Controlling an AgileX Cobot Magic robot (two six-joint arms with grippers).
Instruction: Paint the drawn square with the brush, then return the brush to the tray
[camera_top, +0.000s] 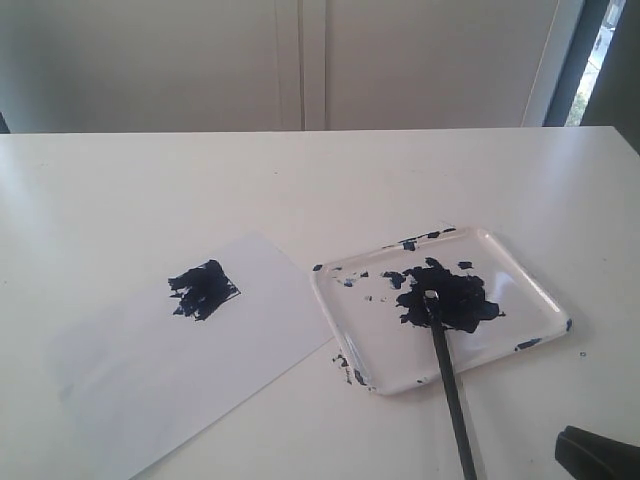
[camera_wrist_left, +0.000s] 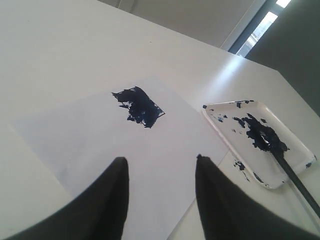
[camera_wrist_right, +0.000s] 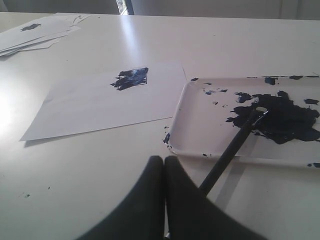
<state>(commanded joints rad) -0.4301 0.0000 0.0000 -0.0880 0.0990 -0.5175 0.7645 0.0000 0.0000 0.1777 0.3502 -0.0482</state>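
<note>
Brush (camera_top: 448, 380) lay tip-first in the tray (camera_top: 520, 290), just beside the right gripper (camera_wrist_right: 164, 160), which was pressed together and empty; retreating straight back should spare the handle. Left gripper (camera_wrist_left: 160, 160) hung spread.

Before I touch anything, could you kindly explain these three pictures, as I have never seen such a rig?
It is a robot with two arms, each ending in a claw. One picture looks over the white table from outside; the other two come from cameras on the wrists. The left claw is open above a flat white paper sheet bearing a ragged dark-blue painted square. The right claw is shut and empty. The long thin black brush lies with its tip in the glossy white paint-splattered tray, held by nothing.
</note>
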